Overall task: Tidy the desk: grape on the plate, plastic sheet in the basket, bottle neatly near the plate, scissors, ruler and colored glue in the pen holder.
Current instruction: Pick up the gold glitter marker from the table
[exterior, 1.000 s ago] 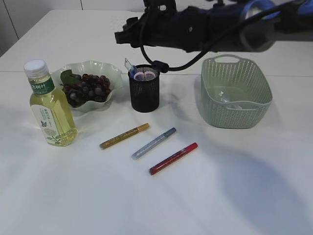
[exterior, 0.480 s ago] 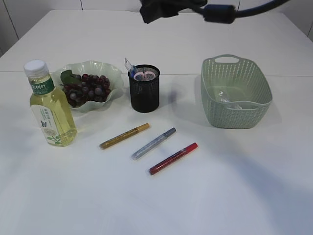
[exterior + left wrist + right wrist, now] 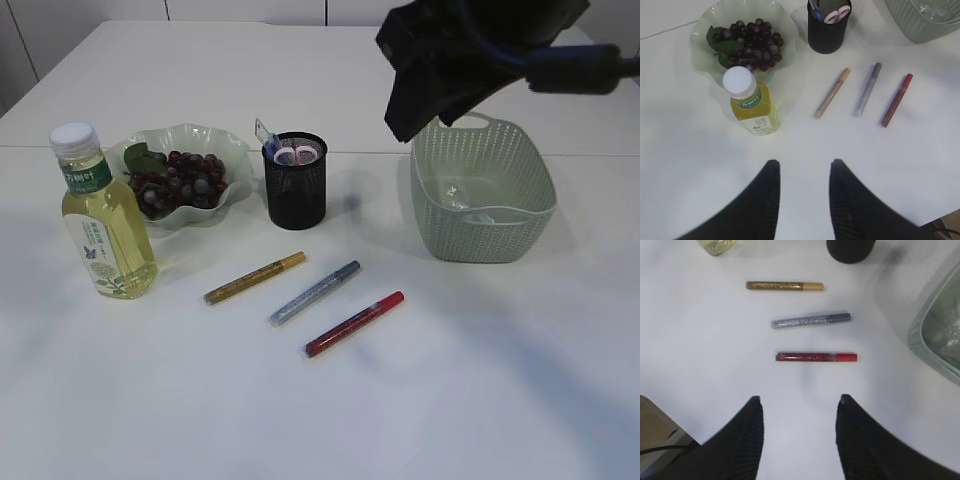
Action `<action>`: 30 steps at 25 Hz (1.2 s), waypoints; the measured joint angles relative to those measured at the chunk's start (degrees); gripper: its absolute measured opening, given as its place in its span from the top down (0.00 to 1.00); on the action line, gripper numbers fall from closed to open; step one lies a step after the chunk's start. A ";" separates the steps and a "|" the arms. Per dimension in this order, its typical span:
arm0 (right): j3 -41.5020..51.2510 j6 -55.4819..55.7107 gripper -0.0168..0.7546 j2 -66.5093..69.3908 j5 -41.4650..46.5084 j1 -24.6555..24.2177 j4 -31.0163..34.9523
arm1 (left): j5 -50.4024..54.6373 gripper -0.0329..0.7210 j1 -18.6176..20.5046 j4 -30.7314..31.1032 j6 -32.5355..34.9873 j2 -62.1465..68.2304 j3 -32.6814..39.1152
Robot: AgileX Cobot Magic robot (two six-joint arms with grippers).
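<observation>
Grapes (image 3: 180, 180) lie on the pale green plate (image 3: 232, 152). The bottle (image 3: 105, 215) of yellow liquid stands upright left of the plate. The black mesh pen holder (image 3: 296, 185) holds pink-handled scissors (image 3: 293, 154) and a clear ruler (image 3: 264, 133). Gold (image 3: 255, 277), silver (image 3: 314, 292) and red (image 3: 354, 323) glue pens lie on the table in front of the holder. The plastic sheet (image 3: 470, 205) lies in the green basket (image 3: 483, 235). My right gripper (image 3: 800, 398) is open and empty, high above the red pen (image 3: 816, 357). My left gripper (image 3: 805, 162) is open and empty, above the table near the bottle (image 3: 752, 102).
My dark right arm (image 3: 470, 50) hangs over the basket's back left corner in the exterior view. The white table runs on in front of the pens. The table's front edge shows at the lower left of the right wrist view (image 3: 660, 425).
My right arm rose from above the pen holder, then swung right and now hangs over the basket's back left. Nothing on the table has moved.
</observation>
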 joint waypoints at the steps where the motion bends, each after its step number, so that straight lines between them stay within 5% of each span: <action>1: 0.41 0.31 0.49 0.00 0.25 0.00 0.00 | 0.00 0.63 0.00 -0.11 0.00 0.41 0.00; 11: 9.45 9.95 0.49 -0.28 0.35 0.00 0.00 | 0.00 0.63 0.00 -2.57 0.00 4.76 0.00; 19: 24.35 10.79 0.49 -1.63 -0.04 0.00 7.13 | 0.00 0.63 0.00 -2.89 0.31 7.62 0.00; 23: 26.42 9.68 0.49 -2.48 -0.14 -0.27 4.22 | -0.11 0.63 0.00 -3.39 0.96 9.18 0.00; 30: 26.42 8.83 0.49 -2.48 -0.63 -10.67 -0.46 | -0.23 0.63 0.00 -6.53 4.15 13.02 0.00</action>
